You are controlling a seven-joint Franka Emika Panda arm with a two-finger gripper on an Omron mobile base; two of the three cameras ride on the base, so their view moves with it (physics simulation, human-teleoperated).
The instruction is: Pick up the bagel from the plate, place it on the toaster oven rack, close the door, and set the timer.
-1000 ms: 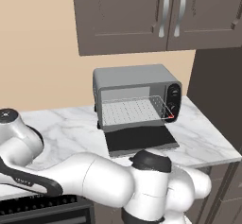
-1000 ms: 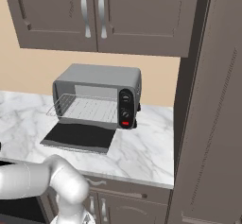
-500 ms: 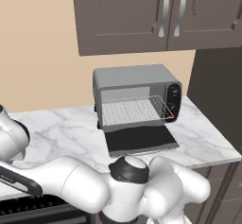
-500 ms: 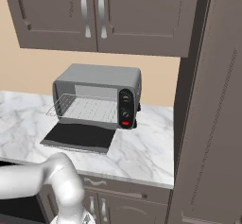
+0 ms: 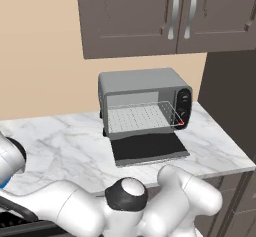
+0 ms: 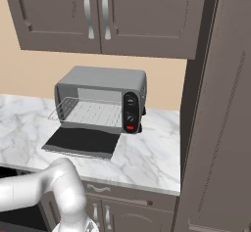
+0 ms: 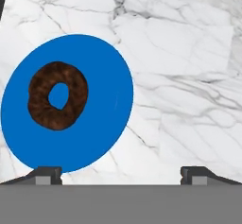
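My gripper (image 7: 121, 173), jaws spread wide and empty, looks down on the bagel (image 7: 57, 96) lying on the plate (image 7: 101, 81) (marble counter (image 7: 189, 76) beneath).

The white Franka arm with dark joints (image 5: 125, 201) folds low across the foreground, elbow bent, forearm reaching left out of frame. Its two-finger gripper (image 7: 122, 173) points downward, jaws spread wide apart, dark fingertips (image 7: 47, 173) holding nothing between them.
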